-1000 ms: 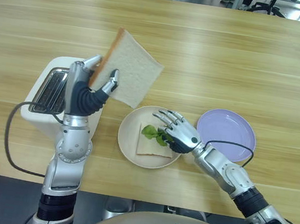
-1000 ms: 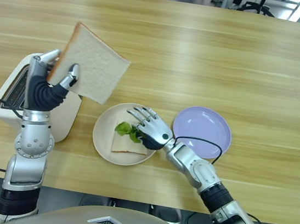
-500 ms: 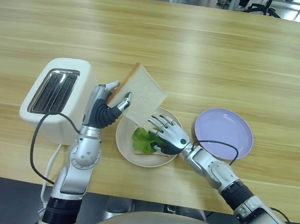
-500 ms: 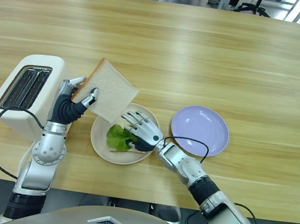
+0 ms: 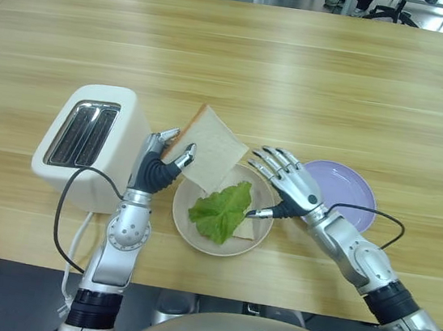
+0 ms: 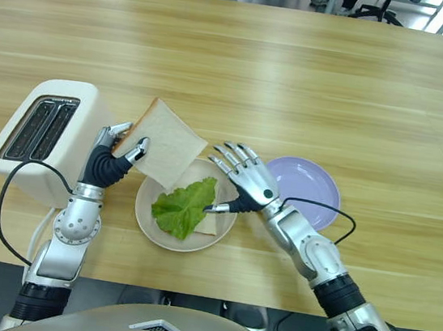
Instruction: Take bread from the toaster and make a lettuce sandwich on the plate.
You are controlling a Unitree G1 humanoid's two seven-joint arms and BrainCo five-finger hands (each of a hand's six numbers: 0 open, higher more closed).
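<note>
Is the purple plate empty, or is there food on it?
Empty. The purple plate shows just its bare inside, no food; the right hand hides its left edge.

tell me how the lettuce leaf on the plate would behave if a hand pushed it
Probably floppy: the lettuce leaf is thin and ruffled, draping over the bottom slice. Likely very light, so a push would slide or fold it rather than shift the plate. It may tear easily, judging by its thin ragged edge.

The table (image 5: 339, 75) is satin-sheened wood, the toaster (image 5: 130, 117) has a cream shell, seemingly smooth matt plastic, the beige plate (image 5: 218, 251) matt, the lettuce (image 5: 220, 210) crinkled.
</note>
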